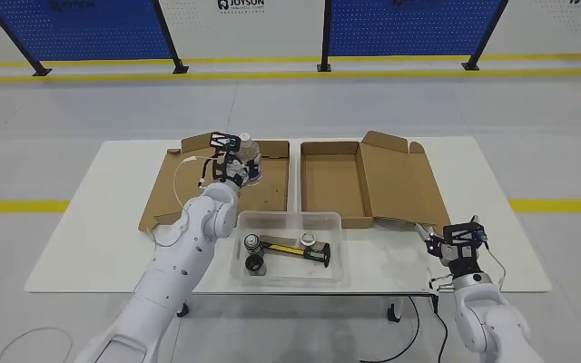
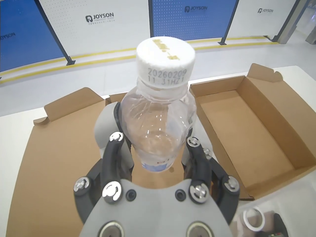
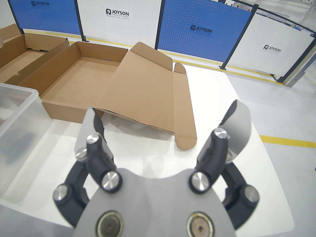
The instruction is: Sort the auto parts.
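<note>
My left gripper (image 2: 155, 129) is shut on a clear plastic bottle (image 2: 160, 114) with a white cap, held over the left cardboard box (image 2: 49, 154). From above, the bottle (image 1: 247, 156) and left gripper (image 1: 238, 168) sit over that left box (image 1: 272, 186). The right cardboard box (image 1: 331, 186) beside it holds nothing. A clear plastic bin (image 1: 336, 222) at the table's front middle holds several parts, among them a black cylinder (image 1: 255, 263), a yellow-and-black tool (image 1: 295, 251) and a white ring (image 1: 309, 240). My right gripper (image 3: 164, 122) stands open over the table's front right corner, holding nothing.
The right box's lid flap (image 1: 399, 186) lies open toward the right gripper. The white table (image 1: 100, 218) has free room at its left and right ends. Blue and white partition panels (image 1: 408, 23) stand behind across the floor.
</note>
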`<state>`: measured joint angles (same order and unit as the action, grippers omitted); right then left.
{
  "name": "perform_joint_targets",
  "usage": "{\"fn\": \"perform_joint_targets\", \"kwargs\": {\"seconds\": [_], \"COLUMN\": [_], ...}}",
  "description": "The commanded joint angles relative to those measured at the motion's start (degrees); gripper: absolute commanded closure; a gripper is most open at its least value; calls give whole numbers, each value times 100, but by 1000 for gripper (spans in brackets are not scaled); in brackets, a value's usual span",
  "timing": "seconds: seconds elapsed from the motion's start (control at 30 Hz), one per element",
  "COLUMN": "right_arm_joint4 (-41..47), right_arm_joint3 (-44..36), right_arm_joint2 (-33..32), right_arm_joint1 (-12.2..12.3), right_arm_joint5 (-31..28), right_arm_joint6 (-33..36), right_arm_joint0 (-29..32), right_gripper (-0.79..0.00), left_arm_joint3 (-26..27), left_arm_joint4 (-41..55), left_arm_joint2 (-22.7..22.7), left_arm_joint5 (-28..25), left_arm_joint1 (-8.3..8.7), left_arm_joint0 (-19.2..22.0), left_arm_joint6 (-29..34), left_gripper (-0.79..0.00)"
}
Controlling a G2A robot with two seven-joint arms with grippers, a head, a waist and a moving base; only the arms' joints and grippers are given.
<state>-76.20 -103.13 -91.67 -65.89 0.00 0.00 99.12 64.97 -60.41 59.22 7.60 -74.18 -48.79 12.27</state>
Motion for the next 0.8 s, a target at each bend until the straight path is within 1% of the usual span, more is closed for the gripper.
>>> {"fn": "perform_joint_targets", "kwargs": {"seconds": [0.0,0.2,0.3,0.33,0.37,0.43,0.47,0.5,0.53,0.57,0.6,0.63,0.67,0.7,0.73,0.77], "right_arm_joint4": [0,0,0,0,0,0,0,0,0,0,0,0,0,0,0,0], "right_arm_joint3": [0,0,0,0,0,0,0,0,0,0,0,0,0,0,0,0], "right_arm_joint2": [0,0,0,0,0,0,0,0,0,0,0,0,0,0,0,0], "right_arm_joint1": [0,0,0,0,0,0,0,0,0,0,0,0,0,0,0,0], "right_arm_joint5": [0,0,0,0,0,0,0,0,0,0,0,0,0,0,0,0], "right_arm_joint6": [0,0,0,0,0,0,0,0,0,0,0,0,0,0,0,0], "right_arm_joint0": [0,0,0,0,0,0,0,0,0,0,0,0,0,0,0,0], "right_gripper": [-785,-785,-785,-785,-785,-785,-785,-785,-785,-785,-785,-785,-785,-785,-785,-785], "left_arm_joint3": [-370,-1463,-1838,-1922,-2004,-2153,-2221,-2281,-2337,-2391,-2445,-2489,-2527,-2559,-2584,-2601], "left_arm_joint4": [105,204,206,233,235,186,158,147,152,147,140,128,125,121,108,104], "left_arm_joint2": [-94,-369,-472,-487,-508,-552,-572,-585,-592,-602,-609,-619,-624,-627,-632,-631], "left_arm_joint5": [19,11,7,-2,-21,-30,-26,-25,-29,-34,-31,-32,-37,-39,-44,-46], "left_arm_joint1": [-68,-262,-347,-372,-393,-429,-446,-463,-479,-495,-509,-523,-536,-549,-560,-569], "left_arm_joint0": [147,504,629,662,690,742,764,783,798,816,833,849,863,873,882,889], "left_arm_joint6": [-101,-311,-446,-483,-512,-569,-592,-622,-644,-659,-669,-681,-697,-715,-726,-734], "left_gripper": [0,0,-74,-111,-123,-108,-132,-172,-243,-280,-283,-308,-366,-668,-785,-785]}}
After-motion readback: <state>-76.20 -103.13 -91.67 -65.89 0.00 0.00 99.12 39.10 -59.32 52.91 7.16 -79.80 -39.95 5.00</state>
